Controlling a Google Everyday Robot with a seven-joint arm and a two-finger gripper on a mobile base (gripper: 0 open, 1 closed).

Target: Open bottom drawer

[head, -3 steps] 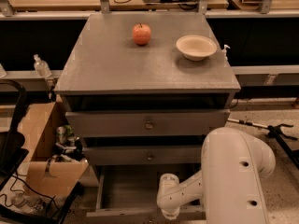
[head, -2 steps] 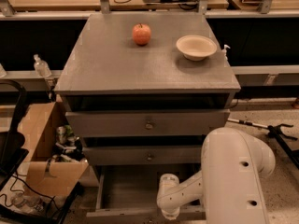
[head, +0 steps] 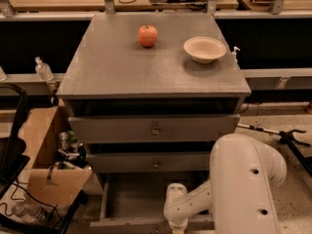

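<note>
The grey cabinet (head: pixel 122 72) has three drawers. The bottom drawer (head: pixel 131 199) is pulled out toward me, its plain grey inside showing and its front edge along the bottom of the view. The top drawer front (head: pixel 154 129) and middle drawer front (head: pixel 155 163) each carry a small round knob. My white arm (head: pixel 243 179) reaches down at the lower right. Its wrist (head: pixel 176 209) hangs over the front edge of the open bottom drawer. The gripper is at the view's bottom edge, partly visible.
A red apple (head: pixel 147 35) and a cream bowl (head: pixel 204 48) sit on the cabinet top. An open cardboard box (head: pixel 46 165) with clutter stands left of the cabinet. A black cart frame (head: pixel 12 145) is at far left. A tool (head: pixel 282 133) lies on the floor at right.
</note>
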